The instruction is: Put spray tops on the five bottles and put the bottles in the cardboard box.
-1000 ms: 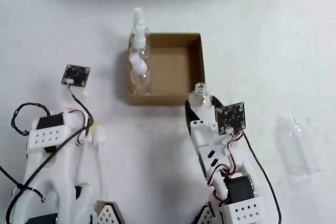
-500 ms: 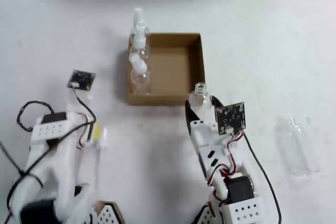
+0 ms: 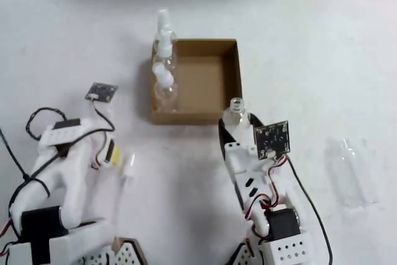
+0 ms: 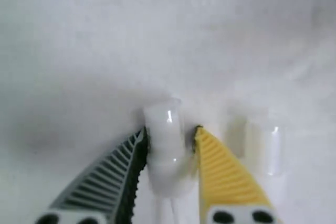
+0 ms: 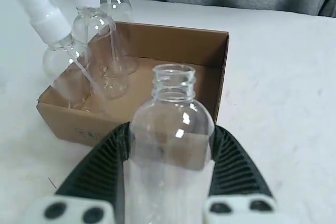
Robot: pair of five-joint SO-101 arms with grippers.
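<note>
- Hanging low over the desk (image 3: pixel 310 41), the left arm's tool (image 4: pixel 170 131) is clenched on a spray top (image 4: pixel 167 153). The top's head points forward and its thin tube trails back towards the desk's near edge.
- The right arm stretches forward, its tool (image 5: pixel 170 129) grasping an uncapped bottle (image 5: pixel 170 103). The bottle is upright, neck up, just outside the box's (image 3: pixel 205 82) near right corner.

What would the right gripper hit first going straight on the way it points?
Probably the near wall of the cardboard box; the bottle in the right gripper would touch it first, though depth is unclear.
</note>
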